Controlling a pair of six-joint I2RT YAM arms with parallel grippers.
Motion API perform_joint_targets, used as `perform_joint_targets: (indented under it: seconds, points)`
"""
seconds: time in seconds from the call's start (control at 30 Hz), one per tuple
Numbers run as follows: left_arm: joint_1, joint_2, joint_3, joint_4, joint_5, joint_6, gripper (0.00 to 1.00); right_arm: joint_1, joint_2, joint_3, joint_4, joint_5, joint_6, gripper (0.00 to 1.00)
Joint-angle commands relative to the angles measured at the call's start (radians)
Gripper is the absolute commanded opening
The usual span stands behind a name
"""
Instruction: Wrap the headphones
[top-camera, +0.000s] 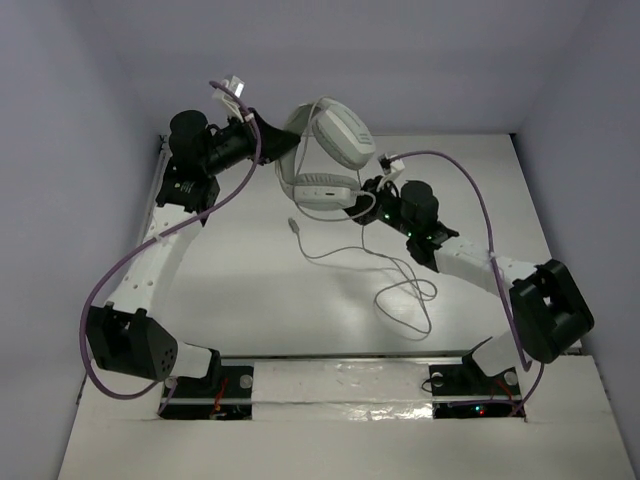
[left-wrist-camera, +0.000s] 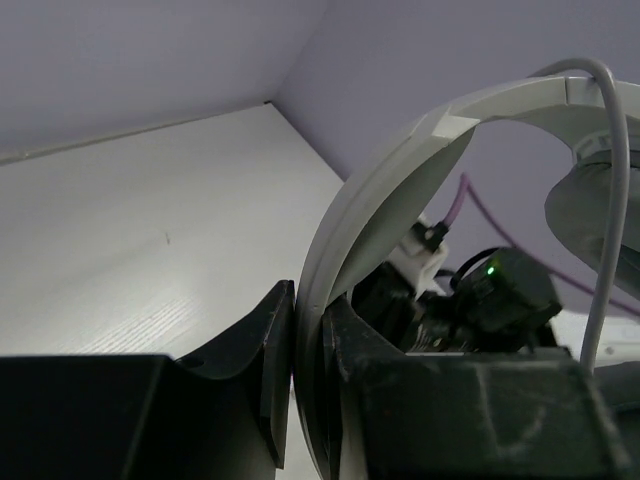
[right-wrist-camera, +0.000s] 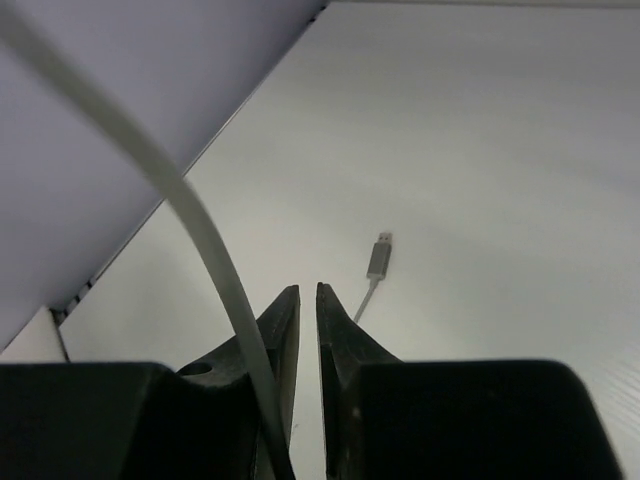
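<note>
1. Nearest, the thin grey cable (top-camera: 405, 290) lies in loose loops on the white table (top-camera: 230, 300), right of centre and just left of the right arm's forearm.
2. From the loops the cable runs left and farther to its small plug (right-wrist-camera: 379, 256), which lies flat on the table near the middle, apart from everything else.
3. The right gripper (right-wrist-camera: 308, 300) hangs over the table just right of the plug and close beside the lower earcup (top-camera: 322, 188). Its fingers are almost together, with a thin slit between the tips and nothing visible in it. A strand of cable crosses in front of one finger; I cannot tell whether it is pinched.
4. The headphones (top-camera: 335, 150) are held clear of the table at the far middle, between the two grippers, with the second earcup higher and farther.
5. Farthest left, the left gripper (left-wrist-camera: 308, 340) is clenched on the edge of the headband (left-wrist-camera: 400, 170), which arches up and to the right from its fingers. A strand of cable hangs over the band's far end.
</note>
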Motion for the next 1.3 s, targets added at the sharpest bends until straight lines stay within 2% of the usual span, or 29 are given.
perform_joint_targets:
  seconds: [0.0, 0.2, 0.4, 0.6, 0.77, 0.9, 1.0, 1.1, 1.17, 1.27]
  points:
    - [0.015, -0.039, 0.068, 0.153, -0.070, -0.175, 0.00, 0.010, 0.022, -0.041, 0.222, -0.121, 0.081, 0.19]
    - [0.036, -0.039, 0.060, 0.214, -0.249, -0.305, 0.00, 0.108, 0.126, -0.041, 0.242, -0.118, 0.099, 0.19]
    - [0.036, -0.033, 0.054, 0.220, -0.499, -0.377, 0.00, 0.295, 0.193, -0.035, 0.262, -0.064, 0.116, 0.19]
    - [0.027, 0.013, 0.143, 0.095, -0.746, -0.244, 0.00, 0.452, 0.188, -0.054, 0.277, -0.107, 0.141, 0.18]
    - [0.018, 0.050, 0.217, 0.012, -0.904, -0.042, 0.00, 0.521, 0.038, -0.085, 0.207, -0.109, 0.110, 0.18]
    - [0.018, 0.082, 0.247, -0.056, -0.932, 0.043, 0.00, 0.533, -0.107, -0.094, 0.083, -0.098, 0.073, 0.17]
    - [0.018, 0.129, 0.298, -0.127, -0.852, 0.069, 0.00, 0.533, -0.191, -0.099, 0.043, -0.083, 0.061, 0.16]
    - [0.018, 0.175, 0.381, -0.198, -0.756, 0.056, 0.00, 0.533, -0.188, -0.098, 0.034, -0.066, 0.047, 0.12]
    - [0.018, 0.189, 0.419, -0.220, -0.672, 0.048, 0.00, 0.533, -0.169, -0.088, 0.034, -0.064, 0.041, 0.02]
    - [0.018, 0.238, 0.531, -0.319, -0.640, 0.077, 0.00, 0.533, -0.165, -0.107, 0.041, -0.009, 0.043, 0.00]
